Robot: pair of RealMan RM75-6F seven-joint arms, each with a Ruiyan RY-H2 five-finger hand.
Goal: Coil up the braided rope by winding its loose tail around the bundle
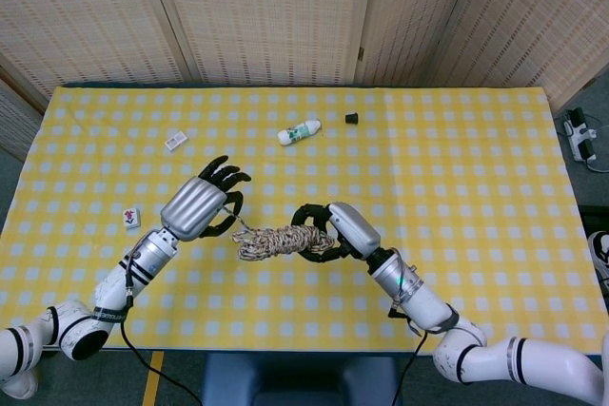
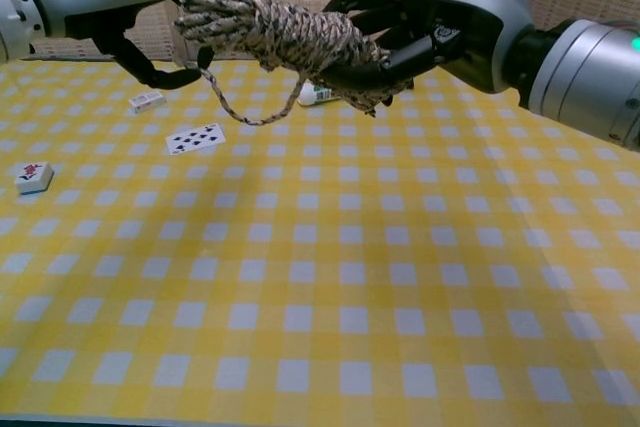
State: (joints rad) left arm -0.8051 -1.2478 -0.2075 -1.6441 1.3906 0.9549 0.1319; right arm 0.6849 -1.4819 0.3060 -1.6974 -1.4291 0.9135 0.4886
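The braided rope bundle [image 1: 276, 241] [image 2: 272, 31] lies roughly horizontal in the air over the yellow checked table [image 1: 457, 187]. My right hand [image 1: 335, 230] [image 2: 432, 25] grips the bundle's right end from behind and below. My left hand [image 1: 204, 206] [image 2: 118, 2] is at the bundle's left end and pinches the loose tail [image 2: 238, 107], which sags in a short slack loop under the bundle. In the head view the tail is mostly hidden between the left hand and the bundle.
A small white bottle [image 1: 299, 131] [image 2: 314, 96] and a black cap [image 1: 351, 118] lie at the back. A white tile [image 1: 174, 141] [image 2: 147, 100], a playing card [image 2: 195, 137] and a mahjong tile [image 1: 131, 218] [image 2: 33, 176] sit on the left.
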